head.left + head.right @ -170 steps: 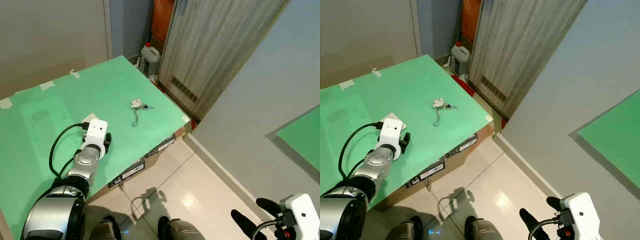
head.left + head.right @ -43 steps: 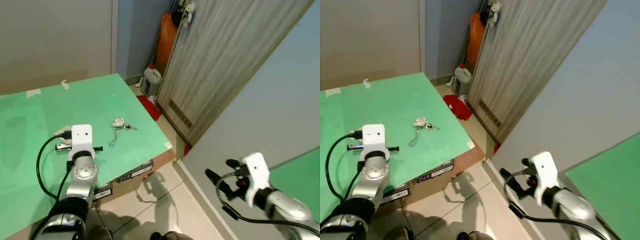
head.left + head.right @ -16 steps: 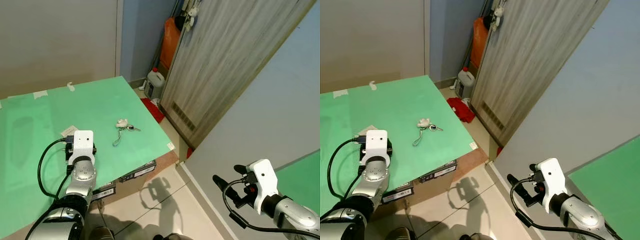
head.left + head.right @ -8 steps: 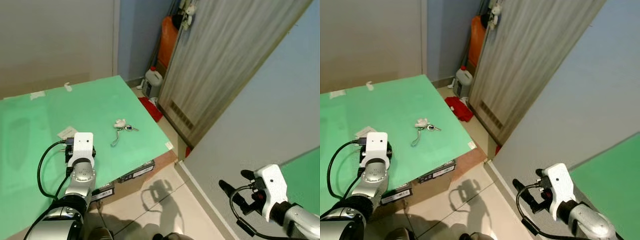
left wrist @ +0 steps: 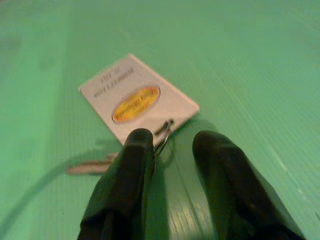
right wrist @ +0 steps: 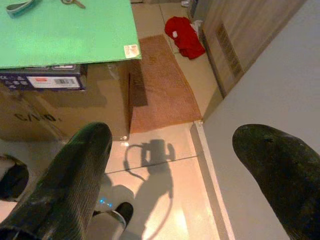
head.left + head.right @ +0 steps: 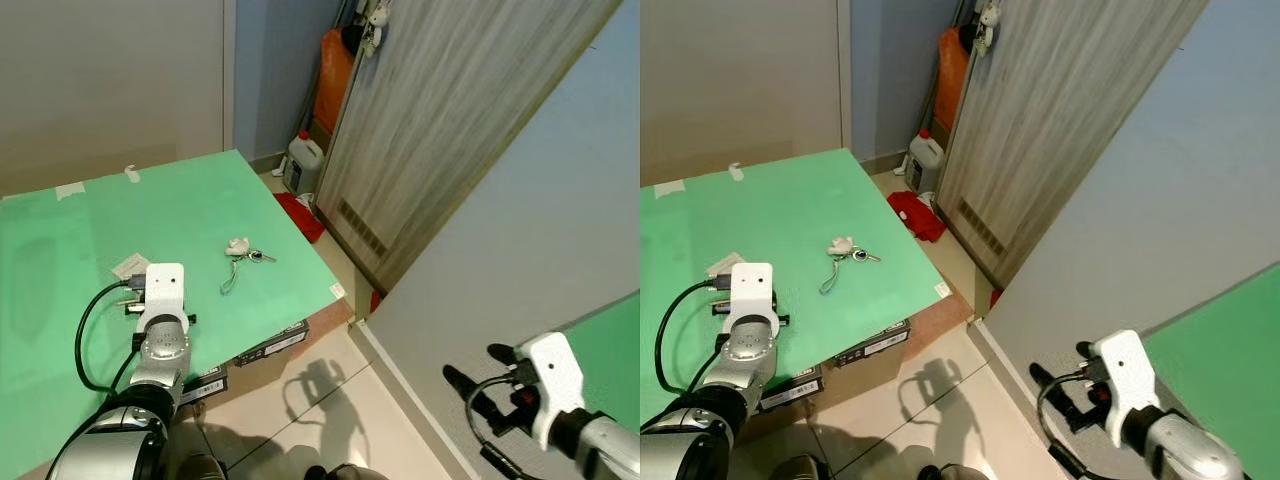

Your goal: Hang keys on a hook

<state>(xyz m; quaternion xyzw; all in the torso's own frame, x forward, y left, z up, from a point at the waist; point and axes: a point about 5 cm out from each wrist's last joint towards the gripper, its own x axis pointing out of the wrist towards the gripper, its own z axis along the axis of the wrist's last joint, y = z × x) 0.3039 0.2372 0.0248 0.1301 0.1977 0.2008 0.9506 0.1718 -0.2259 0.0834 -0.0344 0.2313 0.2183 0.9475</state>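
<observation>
On smooth green sheet (image 7: 200, 215) — metal keys (image 7: 240, 252).

1. left eye and right eye views: taken from the head, looking forward and steeply down; both share the green table (image 7: 60, 290), the keys (image 7: 240, 254) near its far corner, the wooden door (image 7: 450, 130) beyond that corner, and the tiled floor beside the table.
2. left wrist view: very close, low over the green table, looking along the left gripper (image 5: 167, 147) at a white card (image 5: 137, 97) lying on the table.
3. right wrist view: off the table's edge, facing down past the right gripper (image 6: 180, 150) at the floor; it shares the table corner, cardboard box (image 6: 60, 105) and red cloth (image 6: 185, 36) with the head views.
</observation>
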